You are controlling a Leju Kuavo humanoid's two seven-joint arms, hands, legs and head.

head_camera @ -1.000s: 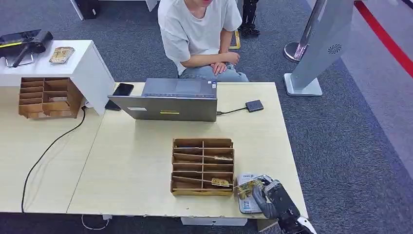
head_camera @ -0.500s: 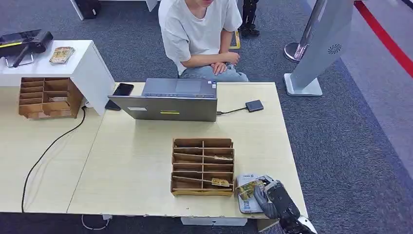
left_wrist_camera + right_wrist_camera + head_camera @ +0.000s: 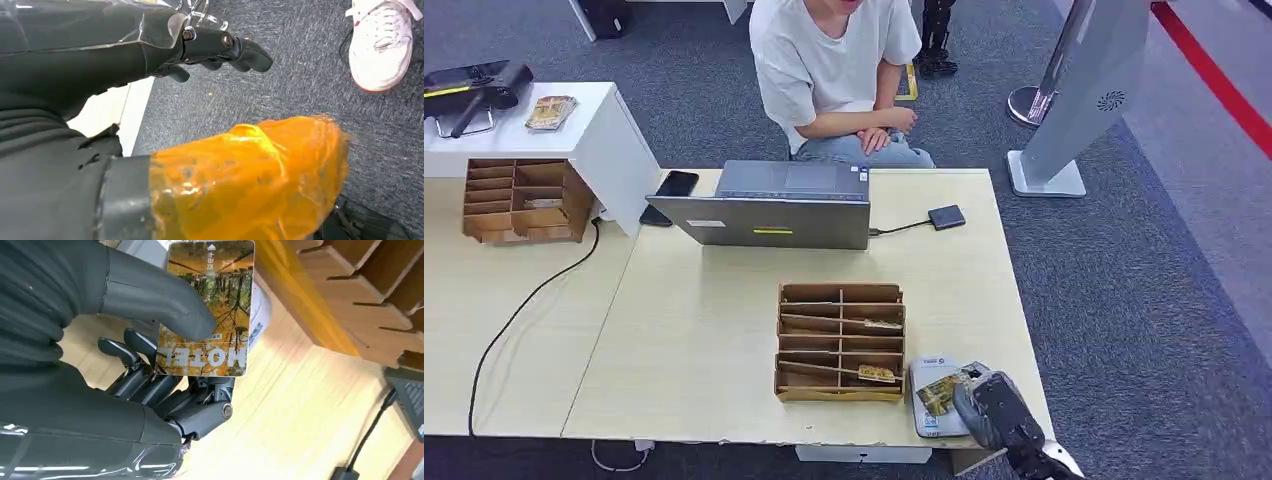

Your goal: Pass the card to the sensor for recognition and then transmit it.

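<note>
My right hand [image 3: 996, 412] is at the table's front right corner, just right of the wooden slotted organiser [image 3: 840, 342]. It pinches a card [image 3: 940, 391] with an orange forest picture between thumb and fingers, seen close in the right wrist view as card [image 3: 205, 310] in hand [image 3: 150, 370]. The card lies low over a white printed pad [image 3: 927, 412]. A small dark sensor box [image 3: 946, 216] sits at the table's far right, cabled to the laptop [image 3: 764, 205]. My left hand [image 3: 220, 45] hangs over the carpet, fingers apart, holding nothing.
A person [image 3: 829, 60] sits behind the laptop. A phone [image 3: 676, 183] lies left of it. A second organiser [image 3: 522, 200] and a white stand [image 3: 574, 130] are at the left. A grey kiosk [image 3: 1079, 90] stands on the floor at the right.
My right hand has drawn slightly back and to the right toward the table's front edge. The card has sunk from a raised tilt to nearly flat over the white pad.
</note>
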